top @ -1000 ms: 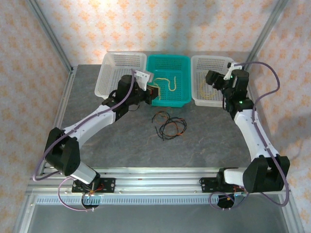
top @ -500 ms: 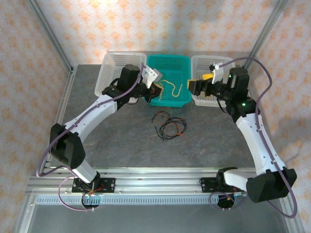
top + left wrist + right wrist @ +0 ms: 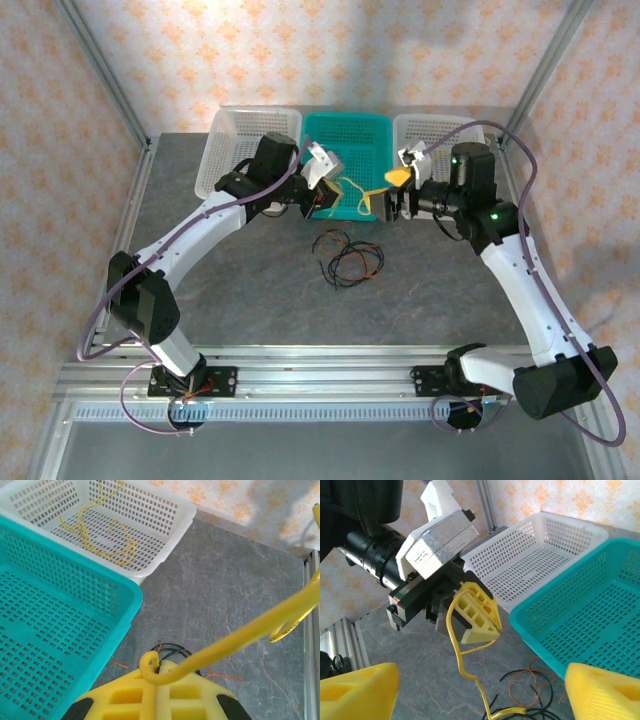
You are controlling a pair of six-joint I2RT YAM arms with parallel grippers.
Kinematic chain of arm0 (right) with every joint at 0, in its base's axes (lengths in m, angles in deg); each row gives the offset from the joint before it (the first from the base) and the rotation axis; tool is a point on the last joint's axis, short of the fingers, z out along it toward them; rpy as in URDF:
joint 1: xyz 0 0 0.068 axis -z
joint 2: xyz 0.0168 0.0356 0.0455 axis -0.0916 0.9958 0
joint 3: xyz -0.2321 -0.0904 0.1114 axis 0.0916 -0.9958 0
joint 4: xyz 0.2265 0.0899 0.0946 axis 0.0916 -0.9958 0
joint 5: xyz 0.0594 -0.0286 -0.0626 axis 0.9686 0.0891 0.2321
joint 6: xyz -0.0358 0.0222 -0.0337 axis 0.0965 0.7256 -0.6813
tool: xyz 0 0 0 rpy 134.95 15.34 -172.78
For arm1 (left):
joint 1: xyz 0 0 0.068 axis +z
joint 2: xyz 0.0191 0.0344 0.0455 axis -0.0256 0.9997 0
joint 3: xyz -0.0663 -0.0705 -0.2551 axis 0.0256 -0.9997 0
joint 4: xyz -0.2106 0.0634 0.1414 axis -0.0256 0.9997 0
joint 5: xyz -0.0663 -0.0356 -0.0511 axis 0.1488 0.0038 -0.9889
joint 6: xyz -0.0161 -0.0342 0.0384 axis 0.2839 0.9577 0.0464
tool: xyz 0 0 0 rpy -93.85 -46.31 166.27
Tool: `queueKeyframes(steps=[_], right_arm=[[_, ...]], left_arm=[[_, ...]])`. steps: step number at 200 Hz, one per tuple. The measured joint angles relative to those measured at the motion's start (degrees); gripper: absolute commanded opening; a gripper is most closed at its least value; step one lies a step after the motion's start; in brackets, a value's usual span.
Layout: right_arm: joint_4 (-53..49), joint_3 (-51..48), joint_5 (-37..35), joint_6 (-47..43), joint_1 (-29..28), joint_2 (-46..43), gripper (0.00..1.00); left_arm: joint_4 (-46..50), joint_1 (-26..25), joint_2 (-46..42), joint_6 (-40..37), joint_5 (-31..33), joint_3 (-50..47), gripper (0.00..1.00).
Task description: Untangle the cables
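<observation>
While the left gripper (image 3: pixel 156 685) pinches a yellow cable (image 3: pixel 240 635), the right gripper (image 3: pixel 394 195) gapes nearby.

Bright, even light falls from overhead, leaving only soft, faint shadows on the grey table (image 3: pixel 250 300). The left white basket (image 3: pixel 235 128) looks slightly washed out (its mesh is readable). In the left wrist view, the yellow cable (image 3: pixel 260 625) close to the lens blurs.
</observation>
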Motion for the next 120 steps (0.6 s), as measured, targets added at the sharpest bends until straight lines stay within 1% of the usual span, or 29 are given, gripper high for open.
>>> queueKeyframes(steps=[32, 65, 71, 106, 120], right_arm=[[-1.7, 0.8, 1.4, -0.7, -2.2, 0.6, 0.72], [-3.3, 2.4, 0.6, -1.9, -6.3, 3.8, 0.60], [-3.6, 2.4, 0.2, -1.9, -6.8, 4.2, 0.56], [-4.3, 2.6, -1.8, -2.5, -7.5, 5.6, 0.24], [-4.3, 2.6, -2.4, -2.4, -7.5, 5.7, 0.16]], left_arm=[[0.4, -0.3, 0.0, -0.1, 0.0, 0.0, 0.00], [1.5, -0.9, 0.0, -1.1, 0.1, 0.0, 0.00], [1.5, -1.1, 0.0, -1.1, 0.2, 0.0, 0.00], [1.5, -1.8, 0.0, -1.1, 0.2, 0.0, 0.00], [1.5, -1.8, 0.0, -1.0, 0.4, 0.0, 0.00]])
